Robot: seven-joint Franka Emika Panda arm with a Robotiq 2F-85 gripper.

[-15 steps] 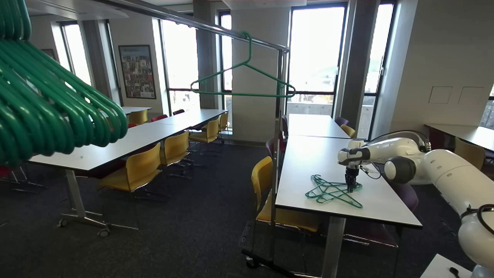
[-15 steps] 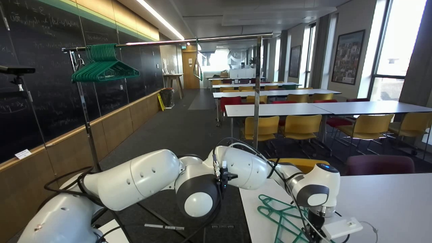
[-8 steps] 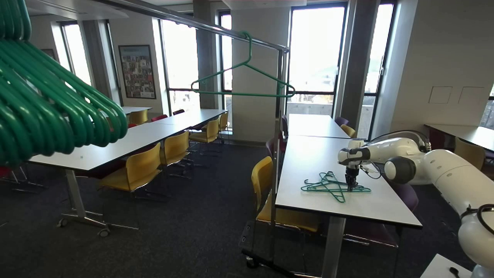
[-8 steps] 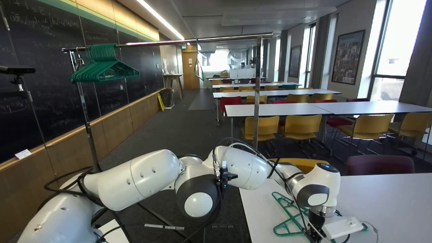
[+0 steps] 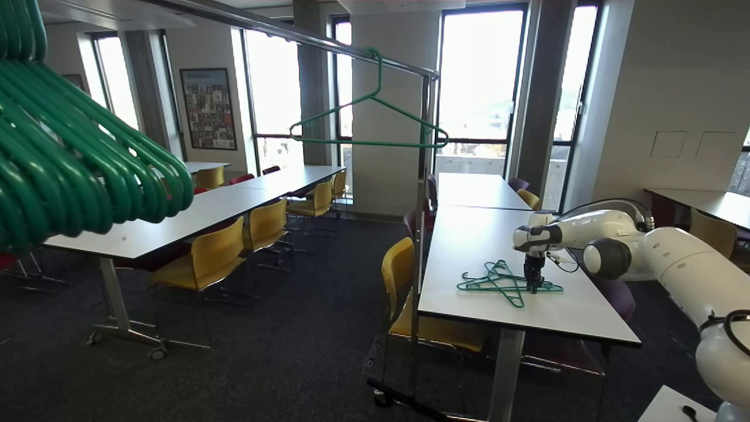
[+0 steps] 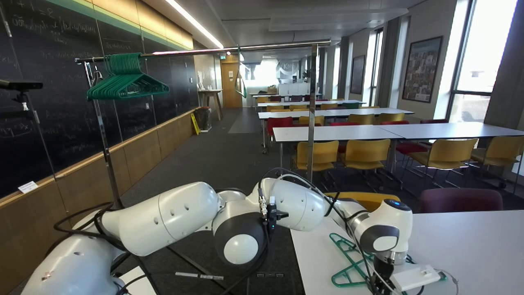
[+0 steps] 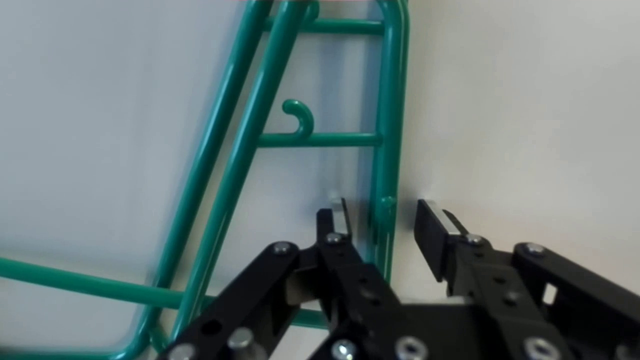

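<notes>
Overlapping green plastic hangers [image 5: 508, 288] lie on the white table in both exterior views. In the wrist view a long hanger bar [image 7: 392, 110] runs down between the two black fingers of my gripper [image 7: 384, 212]. The jaws stand apart, one on each side of that bar, with a gap to it on both sides. A short crosspiece with a small hook [image 7: 300, 117] joins this bar to a slanting one on the left. My gripper [image 5: 534, 288] points straight down close to the tabletop; in an exterior view its fingertips are cut off by the bottom edge.
A metal rack with a top rail [image 6: 270, 46] stands beside the table [image 5: 562, 310]. A tight bunch of green hangers [image 6: 127, 84] hangs at one end, and a single hanger [image 5: 369, 142] farther along. Yellow chairs [image 5: 398, 275] flank the table.
The hangers on the table have turned and shifted since a second ago; over the last half second they lie still. My gripper stays at nearly the same spot, slightly lower.
</notes>
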